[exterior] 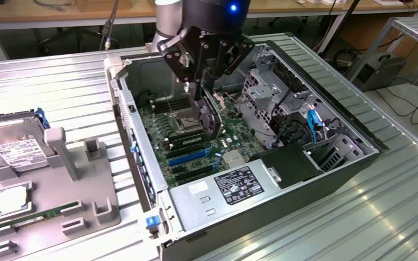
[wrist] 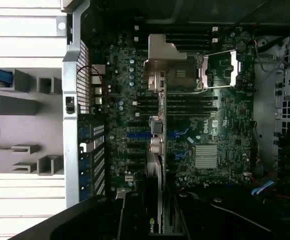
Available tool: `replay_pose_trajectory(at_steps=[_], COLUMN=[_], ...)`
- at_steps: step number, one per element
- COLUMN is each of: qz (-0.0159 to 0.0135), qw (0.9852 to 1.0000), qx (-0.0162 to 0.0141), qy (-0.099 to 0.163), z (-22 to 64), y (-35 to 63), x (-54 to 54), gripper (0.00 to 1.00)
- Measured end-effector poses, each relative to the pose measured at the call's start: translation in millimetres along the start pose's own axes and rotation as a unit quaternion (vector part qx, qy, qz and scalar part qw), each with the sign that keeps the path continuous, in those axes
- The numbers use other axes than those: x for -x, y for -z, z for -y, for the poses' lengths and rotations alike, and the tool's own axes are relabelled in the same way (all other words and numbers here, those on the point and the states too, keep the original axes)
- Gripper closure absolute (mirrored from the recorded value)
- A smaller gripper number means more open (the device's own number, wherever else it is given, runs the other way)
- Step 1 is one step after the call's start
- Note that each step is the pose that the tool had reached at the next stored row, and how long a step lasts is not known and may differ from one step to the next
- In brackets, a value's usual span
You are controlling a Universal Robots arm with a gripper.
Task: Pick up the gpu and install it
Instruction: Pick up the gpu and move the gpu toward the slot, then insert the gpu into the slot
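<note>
Gripper [exterior: 204,87] clamped shut on the upper edge of the gpu [exterior: 210,119]. Card hangs on edge: thin dark board, black cooler, seen end-on in the wrist view [wrist: 154,190]. It sits low over the motherboard [exterior: 187,149] and its blue slots, inside the open computer case [exterior: 318,70]; contact with a slot not discernible.

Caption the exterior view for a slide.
Gripper holds the gpu on edge over the motherboard inside the open case.
</note>
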State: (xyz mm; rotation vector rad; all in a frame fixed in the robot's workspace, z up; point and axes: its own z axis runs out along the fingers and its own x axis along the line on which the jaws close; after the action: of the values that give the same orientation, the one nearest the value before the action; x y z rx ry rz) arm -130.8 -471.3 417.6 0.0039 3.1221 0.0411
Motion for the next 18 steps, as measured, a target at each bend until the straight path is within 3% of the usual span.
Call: replay_pose_trajectory(at_steps=[5, 8, 9, 12, 13, 18], qz=[-0.0019, -0.0054, -0.0075, -0.0231, -0.0251, -0.0252], qw=[1.0, 1.0, 1.0, 0.9997, 0.9997, 0.9997], qx=[-0.0002, -0.0001, -0.0002, -0.0001, -0.0001, -0.0002], qy=[0.0, 0.0, 0.0, 0.002, 0.002, 0.002], z=[-3.1, -6.9, -7.7, -8.3, -8.3, -8.3], y=[-10.8, -19.0, -20.1, -21.7, -21.7, -21.7], x=[25.2, 43.8, 46.2, 51.3, 51.3, 51.4], gripper=[0.74, 0.74, 0.74, 0.74, 0.74, 0.74])
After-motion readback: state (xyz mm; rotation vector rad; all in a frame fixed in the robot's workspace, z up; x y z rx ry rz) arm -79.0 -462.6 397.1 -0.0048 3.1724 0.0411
